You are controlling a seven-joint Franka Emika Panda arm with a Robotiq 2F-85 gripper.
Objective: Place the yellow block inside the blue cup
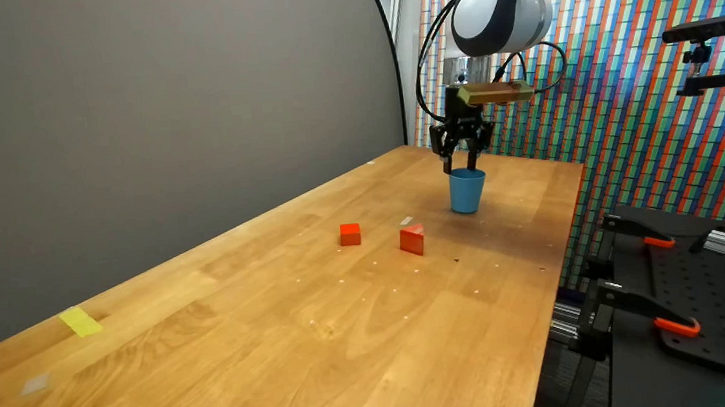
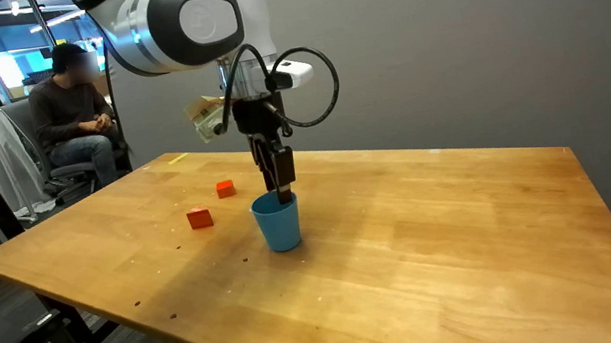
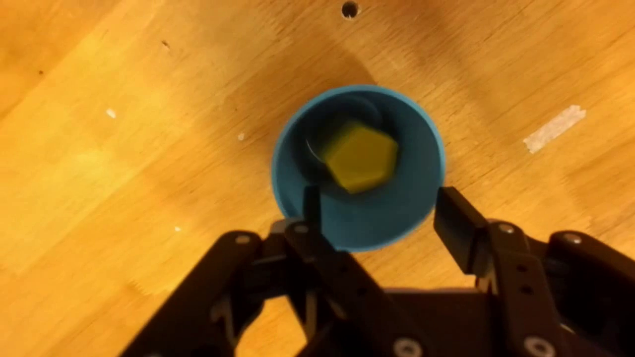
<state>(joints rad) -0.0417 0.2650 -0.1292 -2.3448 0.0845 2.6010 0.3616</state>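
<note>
The blue cup (image 1: 466, 194) stands upright on the table and also shows in an exterior view (image 2: 279, 230) and in the wrist view (image 3: 377, 228). The yellow block (image 3: 362, 158) lies within the cup's rim in the wrist view, slightly blurred. The cup wall hides it in both exterior views. My gripper (image 3: 379, 198) is open, with its fingers apart and nothing between them. It points down at the cup's mouth in both exterior views (image 1: 460, 166) (image 2: 279, 193). In the wrist view one fingertip overlaps the cup's inside and the other is at its rim.
Two red blocks (image 1: 350, 235) (image 1: 412, 241) lie on the wooden table near the cup. A flat yellow tape piece (image 1: 80, 321) is stuck at the table's far end. A grey wall panel (image 2: 445, 54) stands along one side. A person (image 2: 72, 109) sits beyond the table.
</note>
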